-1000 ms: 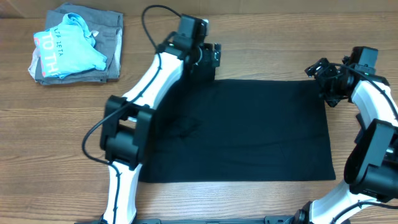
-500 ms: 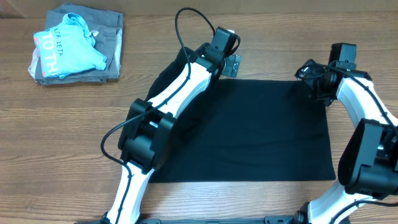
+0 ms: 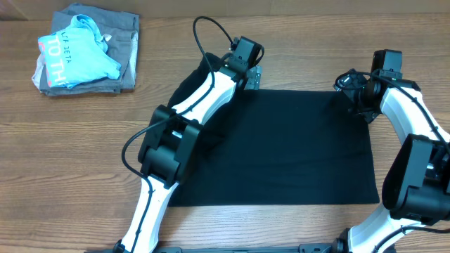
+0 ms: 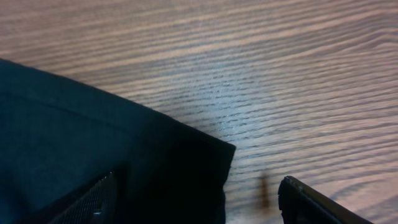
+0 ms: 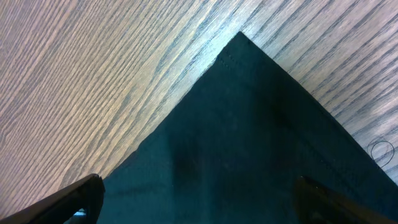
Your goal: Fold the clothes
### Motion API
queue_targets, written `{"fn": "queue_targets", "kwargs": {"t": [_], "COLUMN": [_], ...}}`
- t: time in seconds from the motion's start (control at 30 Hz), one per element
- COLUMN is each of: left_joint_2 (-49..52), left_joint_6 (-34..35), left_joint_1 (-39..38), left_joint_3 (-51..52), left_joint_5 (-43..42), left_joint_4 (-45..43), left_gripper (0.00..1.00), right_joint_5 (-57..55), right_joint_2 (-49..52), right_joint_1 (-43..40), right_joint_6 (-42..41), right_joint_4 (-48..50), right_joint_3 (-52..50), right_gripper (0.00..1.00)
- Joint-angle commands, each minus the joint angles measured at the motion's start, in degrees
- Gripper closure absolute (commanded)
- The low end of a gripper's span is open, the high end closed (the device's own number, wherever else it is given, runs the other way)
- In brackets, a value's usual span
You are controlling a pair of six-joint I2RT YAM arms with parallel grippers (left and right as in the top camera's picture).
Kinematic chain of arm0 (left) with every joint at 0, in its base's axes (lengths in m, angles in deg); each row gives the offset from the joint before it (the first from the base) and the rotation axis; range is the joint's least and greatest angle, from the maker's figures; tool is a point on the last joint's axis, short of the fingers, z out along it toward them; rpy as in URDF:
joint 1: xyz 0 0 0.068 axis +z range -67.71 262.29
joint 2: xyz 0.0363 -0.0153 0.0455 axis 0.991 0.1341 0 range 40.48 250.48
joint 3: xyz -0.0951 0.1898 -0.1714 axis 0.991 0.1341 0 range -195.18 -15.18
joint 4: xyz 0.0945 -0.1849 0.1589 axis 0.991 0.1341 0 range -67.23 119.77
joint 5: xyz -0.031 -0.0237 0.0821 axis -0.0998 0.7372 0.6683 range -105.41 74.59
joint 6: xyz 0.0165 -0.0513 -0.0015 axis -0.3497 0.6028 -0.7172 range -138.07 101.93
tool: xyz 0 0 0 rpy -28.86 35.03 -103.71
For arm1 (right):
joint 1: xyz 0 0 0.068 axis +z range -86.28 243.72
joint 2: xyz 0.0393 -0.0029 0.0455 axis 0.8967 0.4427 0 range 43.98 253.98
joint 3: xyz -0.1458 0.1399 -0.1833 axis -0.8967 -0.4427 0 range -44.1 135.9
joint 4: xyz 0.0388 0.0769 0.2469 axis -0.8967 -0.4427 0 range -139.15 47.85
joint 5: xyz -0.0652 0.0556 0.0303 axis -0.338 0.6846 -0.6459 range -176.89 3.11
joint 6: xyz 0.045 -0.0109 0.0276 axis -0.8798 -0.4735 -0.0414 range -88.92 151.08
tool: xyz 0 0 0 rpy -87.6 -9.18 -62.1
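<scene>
The left gripper (image 4: pixel 196 202) has its fingers (image 4: pixel 94 200) released, wide apart, astride the far left corner of the plain black soft-fabric garment (image 3: pixel 281 147). The right gripper (image 5: pixel 199 199) is spread even wider above the far right corner. The garment lies as a flat, smooth rectangle near the middle of the wooden worktop (image 3: pixel 77 147).

Bright, even light falls from above in the overhead view. The arms throw only soft, faint shadows on the desk (image 3: pixel 70 140). The black clothes (image 3: pixel 295 147) look so dark that almost no folds show. In both wrist views the wood has a pale shiny patch near the cloth. The wood lines look a bit fuzzy, and the bottom corners are dark and blurry.
</scene>
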Motion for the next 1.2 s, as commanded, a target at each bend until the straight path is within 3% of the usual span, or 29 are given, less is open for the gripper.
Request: {"fn": "queue_targets", "kwargs": {"t": [0.0,0.63,0.9,1.07,1.13,1.17], "left_joint_2": [1.6,4.3,4.3,4.3,4.3,4.3], "left_joint_6": [1.2,1.5,1.9,2.5,2.7,2.7], "left_joint_1": [0.5,1.8,1.8,1.8,1.9,1.9], "left_joint_3": [-1.4,-1.3,-1.3,-1.3,-1.3,-1.3], "left_joint_5": [1.0,1.0,1.0,1.0,0.3,-0.1], "left_joint_4": [-0.9,-2.1,-1.3,-0.2,-0.3,-0.1], "left_gripper": [0.14,0.22,0.39,0.44,0.54,0.55], "right_joint_5": [-0.7,0.1,-0.7,-3.0,-5.3,-5.0], "right_joint_2": [-0.2,-0.2,-0.3,-0.3,-0.3,-0.3], "right_joint_1": [-0.1,0.8,0.9,0.1,-0.7,-1.0], "right_joint_6": [-0.5,-2.0,-1.9,0.9,1.2,1.6], "right_joint_4": [0.2,1.2,1.7,2.3,4.3,5.5], "right_joint_3": [0.1,0.1,0.2,1.9,2.3,2.3], "right_gripper": [0.00,0.00,0.02,0.03,0.03,0.01]}}
